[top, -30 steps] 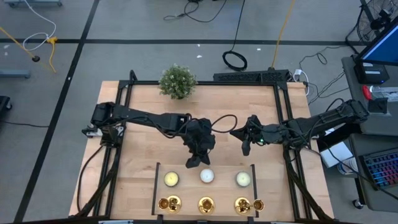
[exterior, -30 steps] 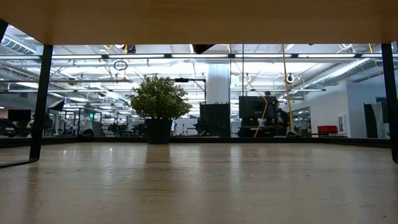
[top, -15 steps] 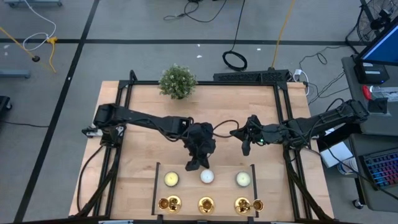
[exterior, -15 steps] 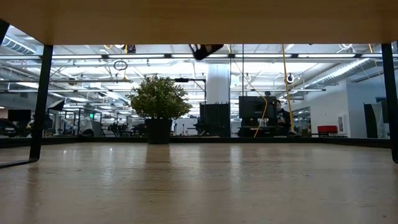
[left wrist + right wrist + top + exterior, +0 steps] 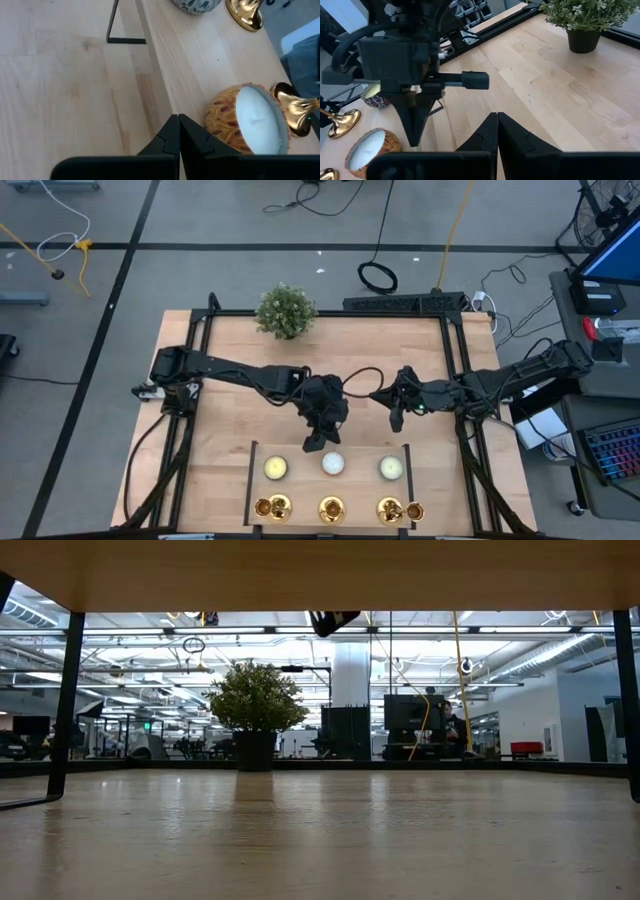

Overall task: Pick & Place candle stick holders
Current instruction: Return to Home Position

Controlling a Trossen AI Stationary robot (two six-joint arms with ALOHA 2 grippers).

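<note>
Fingers of the left gripper [image 5: 317, 443] are pressed tight together and hold nothing. They point down at the near rim of the dark-framed wooden shelf [image 5: 303, 488], just beside the round yellow patterned candle [image 5: 332, 463] in its middle. The right gripper [image 5: 394, 420] hangs over the bare wooden table [image 5: 230, 370], its fingers also closed and empty. Three shiny gold candle stick holders [image 5: 332, 508] stand in a row along the shelf's edge farthest from the bushy green potted plant [image 5: 285, 311]. They are upright, with stems pointing up and long axes vertical.
</note>
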